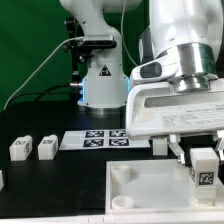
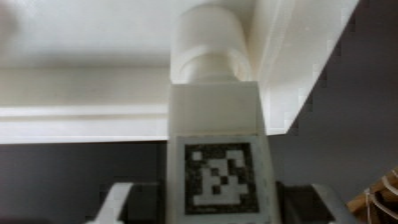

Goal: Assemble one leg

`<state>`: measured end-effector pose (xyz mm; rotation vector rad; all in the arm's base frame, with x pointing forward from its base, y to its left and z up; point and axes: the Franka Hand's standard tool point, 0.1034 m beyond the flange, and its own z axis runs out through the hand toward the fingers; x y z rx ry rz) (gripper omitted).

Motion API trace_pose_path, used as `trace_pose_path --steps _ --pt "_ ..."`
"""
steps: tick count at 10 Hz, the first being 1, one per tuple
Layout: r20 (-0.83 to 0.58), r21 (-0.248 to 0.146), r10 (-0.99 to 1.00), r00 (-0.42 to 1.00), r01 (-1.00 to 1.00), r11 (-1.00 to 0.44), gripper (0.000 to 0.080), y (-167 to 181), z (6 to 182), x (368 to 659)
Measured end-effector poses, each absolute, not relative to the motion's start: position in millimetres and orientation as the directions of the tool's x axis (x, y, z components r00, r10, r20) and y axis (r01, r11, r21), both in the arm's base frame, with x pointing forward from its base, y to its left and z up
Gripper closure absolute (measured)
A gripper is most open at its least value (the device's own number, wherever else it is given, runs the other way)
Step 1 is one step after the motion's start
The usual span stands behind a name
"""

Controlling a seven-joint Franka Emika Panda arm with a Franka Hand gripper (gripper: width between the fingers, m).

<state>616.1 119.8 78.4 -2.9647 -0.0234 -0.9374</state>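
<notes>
My gripper (image 1: 203,160) is shut on a leg (image 1: 204,170), a small white post with a black-and-white tag, and holds it upright over the right part of the large white square panel (image 1: 150,195). In the wrist view the leg (image 2: 221,150) fills the middle between my two fingers (image 2: 128,205), its threaded end pointing into one of the panel's round corner sockets. Two more legs (image 1: 20,149) (image 1: 47,147) lie on the black table at the exterior view's left. A corner socket (image 1: 122,174) shows on the panel's near-left corner.
The marker board (image 1: 105,139) lies flat behind the panel. The robot's base (image 1: 100,80) stands at the back with cables. Another white piece (image 1: 2,180) sits at the exterior view's left edge.
</notes>
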Motion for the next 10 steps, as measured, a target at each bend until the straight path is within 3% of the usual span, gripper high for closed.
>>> trace_pose_path --steps 1,3,10 --pt "0.572 -0.026 0.005 0.82 0.024 -0.999 0.039 119.8 77.7 615.6" --pt "0.571 -0.026 0.006 0.821 0.025 -0.999 0.0168 119.7 77.3 615.5" --pt "0.568 -0.024 0.008 0.823 0.027 -0.999 0.0151 119.5 77.7 615.3"
